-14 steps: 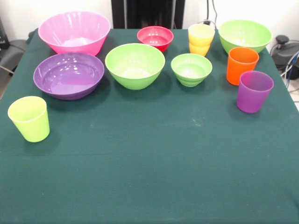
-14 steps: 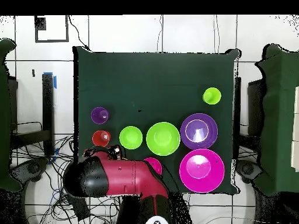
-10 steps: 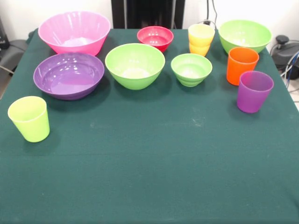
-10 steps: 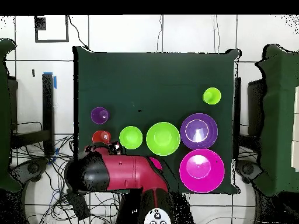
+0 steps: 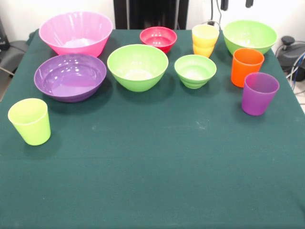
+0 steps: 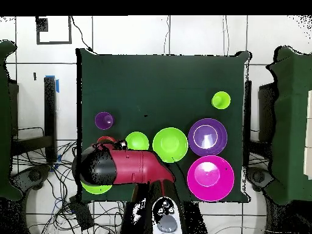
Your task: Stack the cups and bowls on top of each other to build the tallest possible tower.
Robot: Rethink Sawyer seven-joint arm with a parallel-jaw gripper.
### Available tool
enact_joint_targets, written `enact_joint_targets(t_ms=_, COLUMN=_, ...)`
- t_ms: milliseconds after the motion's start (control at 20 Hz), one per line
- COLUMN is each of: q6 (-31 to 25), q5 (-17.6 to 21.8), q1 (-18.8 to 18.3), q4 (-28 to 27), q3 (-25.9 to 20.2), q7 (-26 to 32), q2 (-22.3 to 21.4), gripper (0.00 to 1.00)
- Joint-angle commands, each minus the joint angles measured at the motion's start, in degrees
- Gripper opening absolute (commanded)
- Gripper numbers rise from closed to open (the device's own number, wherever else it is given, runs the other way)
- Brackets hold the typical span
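Bowls and cups first: nothing is stacked yet, so there is no tower. In the front view we take the big lime bowl (image 5: 137, 67) as the dial's centre:
- wide purple bowl (image 5: 70, 76) at 9 o'clock, just beside it
- pink bowl (image 5: 76, 33) at 10 o'clock
- red bowl (image 5: 158, 38) at 1 o'clock
- small lime bowl (image 5: 195, 70) at 3 o'clock
- yellow-orange cup (image 5: 205, 40) at 2 o'clock
- third lime bowl (image 5: 249, 36) also at 2 o'clock, further out
- orange cup (image 5: 247, 67) and purple cup (image 5: 259, 93) at 3 to 4 o'clock, close to each other
- lime cup (image 5: 29, 120) alone at 8 o'clock, well apart from the rest

All stand upright, mouths up, on the green surface (image 5: 152, 171).

Pincer (image 5: 236, 3): we see only two dark tips at the top edge, at 12 o'clock of the third lime bowl. They stand apart with nothing between them.

Overhead, the red arm (image 6: 125, 167) lies across the row at the robot's side, and part of a lime bowl (image 6: 97, 187) shows under it.

Step in hand, as we judge it, is the approach for a first pick, probably that third lime bowl. The next move would call for a straight descent with one tip inside the rim and one outside. The orange cup close by must not be knocked.

Against half a second ago:
- the tips were not in the front view and now show
- overhead, the arm has swung and uncovered part of that lime bowl
- no cup or bowl has shifted
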State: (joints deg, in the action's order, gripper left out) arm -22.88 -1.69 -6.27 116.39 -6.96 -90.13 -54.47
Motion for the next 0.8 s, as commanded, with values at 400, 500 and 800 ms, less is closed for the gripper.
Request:
enact_joint_targets(t_ms=400, q6=8.2, q5=4.6, q1=0.8, q4=-6.3, q3=-2.8, q7=-4.4, q2=12.4, gripper=1.0)
enact_joint_targets(t_ms=500, q6=7.9, q5=4.6, q1=0.8, q4=-6.0, q3=-2.7, q7=-4.4, q2=11.9, gripper=1.0)
enact_joint_targets(t_ms=800, q6=6.1, q5=4.2, q1=1.2, q4=-5.4, q3=-2.3, q7=-4.8, q2=10.0, gripper=1.0)
